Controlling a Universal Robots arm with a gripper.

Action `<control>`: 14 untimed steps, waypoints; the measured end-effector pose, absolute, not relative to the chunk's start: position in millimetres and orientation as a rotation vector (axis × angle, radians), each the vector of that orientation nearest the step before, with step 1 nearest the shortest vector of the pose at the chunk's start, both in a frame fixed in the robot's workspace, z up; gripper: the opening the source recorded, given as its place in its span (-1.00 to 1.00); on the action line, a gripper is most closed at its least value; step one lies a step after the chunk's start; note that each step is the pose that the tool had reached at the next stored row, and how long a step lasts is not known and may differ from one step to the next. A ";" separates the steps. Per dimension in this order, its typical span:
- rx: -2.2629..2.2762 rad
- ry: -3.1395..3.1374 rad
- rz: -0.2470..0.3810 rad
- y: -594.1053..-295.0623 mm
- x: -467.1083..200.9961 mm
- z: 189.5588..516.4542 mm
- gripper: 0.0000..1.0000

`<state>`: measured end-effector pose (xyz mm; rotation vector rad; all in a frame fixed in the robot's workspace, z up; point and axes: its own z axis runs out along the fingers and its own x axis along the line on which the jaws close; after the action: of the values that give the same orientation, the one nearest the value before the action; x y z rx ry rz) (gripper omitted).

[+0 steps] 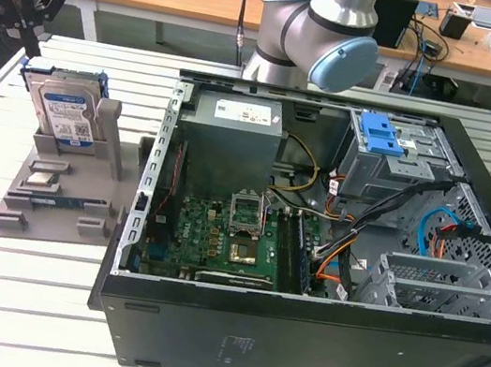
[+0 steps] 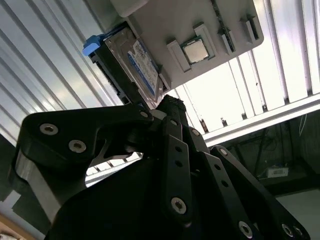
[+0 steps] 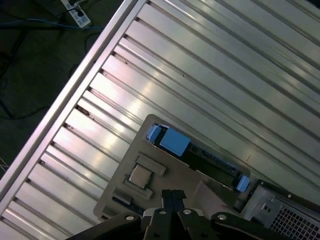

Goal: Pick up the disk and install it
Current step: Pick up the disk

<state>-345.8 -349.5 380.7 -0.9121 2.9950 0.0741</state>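
The disk (image 1: 64,112) stands on edge in a grey holder (image 1: 63,194) on the slatted table, at the exterior view's left, beside the open computer case (image 1: 309,252). It is silver, with a blue-and-white label and a blue rail frame. My gripper (image 1: 32,37) hangs above and just behind the disk's upper left corner, apart from it. In both wrist views the two black fingers meet at their tips, so the gripper (image 2: 170,103) (image 3: 170,193) is shut on nothing. The disk (image 2: 136,62) (image 3: 174,141) lies beyond the fingertips in both wrist views.
A processor chip (image 2: 195,50) and small parts lie in the holder's flat slots. Inside the case are a grey power supply box (image 1: 231,148), a motherboard (image 1: 226,237) and a silver drive cage with a blue latch (image 1: 383,132). The arm's base (image 1: 315,30) rises behind the case.
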 end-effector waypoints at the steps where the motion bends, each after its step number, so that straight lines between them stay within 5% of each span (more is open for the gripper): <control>1: -0.920 2.993 0.074 -349.5 -345.8 380.7 -0.79; 14: -1.073 2.944 0.075 -349.5 -345.8 380.7 -0.79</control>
<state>-345.8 -349.5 380.7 -1.0735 2.9438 0.0750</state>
